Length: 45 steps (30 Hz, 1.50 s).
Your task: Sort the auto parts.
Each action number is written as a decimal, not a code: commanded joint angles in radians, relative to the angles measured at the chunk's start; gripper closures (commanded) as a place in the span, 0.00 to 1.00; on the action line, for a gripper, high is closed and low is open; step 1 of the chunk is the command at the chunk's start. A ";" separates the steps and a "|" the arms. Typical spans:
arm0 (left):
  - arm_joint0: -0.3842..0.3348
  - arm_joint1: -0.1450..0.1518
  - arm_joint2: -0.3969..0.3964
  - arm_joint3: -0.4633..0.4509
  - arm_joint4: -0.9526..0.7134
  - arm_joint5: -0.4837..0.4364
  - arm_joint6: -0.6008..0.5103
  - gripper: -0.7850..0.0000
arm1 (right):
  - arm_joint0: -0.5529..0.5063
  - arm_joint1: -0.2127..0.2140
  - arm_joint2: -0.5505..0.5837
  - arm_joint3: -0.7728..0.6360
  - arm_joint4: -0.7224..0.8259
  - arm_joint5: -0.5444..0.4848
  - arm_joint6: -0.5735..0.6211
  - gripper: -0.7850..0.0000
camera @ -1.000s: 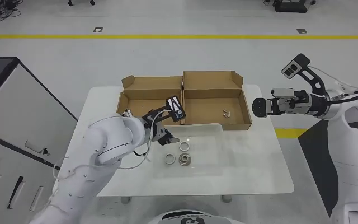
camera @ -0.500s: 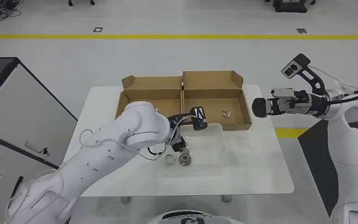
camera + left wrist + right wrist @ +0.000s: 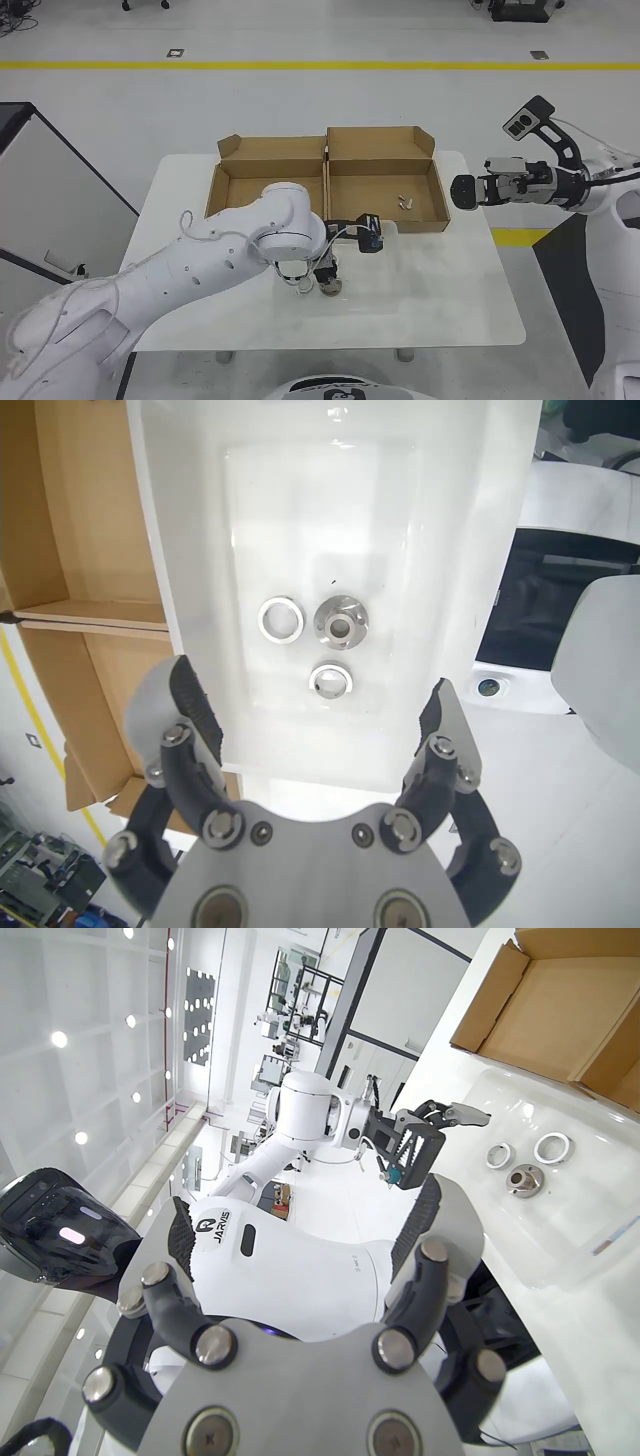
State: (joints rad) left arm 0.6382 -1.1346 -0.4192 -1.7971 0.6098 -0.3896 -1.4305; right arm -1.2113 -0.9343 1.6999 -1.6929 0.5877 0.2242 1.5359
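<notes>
The left hand (image 3: 312, 695) hangs open above the tray (image 3: 320, 515), its two fingers spread wide and gripping nothing. Under it three metal parts lie on the tray floor, close together but apart from each other. The small ring (image 3: 330, 680) lies nearest the fingertips. The hub (image 3: 341, 628), a flanged disc with a centre bore, lies just beside it. The large ring (image 3: 281, 620) lies just beside the hub, on the side toward the boxes. Any marking on the parts is too small to tell.

The tray is shallow and clear and rests on the white surface (image 3: 460, 290). Behind it two open cardboard boxes stand side by side and touching. The left box (image 3: 255, 190) shows a bare floor, and the right box (image 3: 380, 195) holds a few small pale parts (image 3: 405, 200) near its right wall.

The right hand (image 3: 304, 1205) is open too, with nothing in it. It hangs past the right edge of the surface, level with the right box and well apart from the tray
</notes>
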 commanded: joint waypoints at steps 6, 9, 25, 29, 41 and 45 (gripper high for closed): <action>-0.020 -0.031 0.054 0.078 0.004 -0.014 0.014 0.00 | 0.000 0.000 0.000 0.000 0.000 0.000 0.000 0.00; -0.029 -0.046 0.071 0.110 0.003 -0.021 0.021 0.00 | 0.000 0.000 0.000 0.000 0.000 0.000 0.000 0.00; -0.032 -0.096 0.125 0.225 0.006 -0.066 0.069 0.00 | 0.000 0.000 0.000 0.000 0.000 0.000 0.000 0.00; -0.027 -0.101 0.129 0.245 0.019 -0.071 0.078 0.00 | 0.000 0.000 0.000 0.000 0.000 0.000 0.000 0.00; 0.004 -0.108 0.130 0.294 0.049 -0.044 0.111 0.00 | 0.000 0.000 0.000 0.000 0.000 0.000 0.000 0.00; 0.004 -0.108 0.130 0.294 0.049 -0.044 0.111 0.00 | 0.000 0.000 0.000 0.000 0.000 0.000 0.000 0.00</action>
State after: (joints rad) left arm 0.6419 -1.2423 -0.2889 -1.5035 0.6590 -0.4334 -1.3194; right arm -1.2113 -0.9343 1.6999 -1.6929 0.5877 0.2242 1.5359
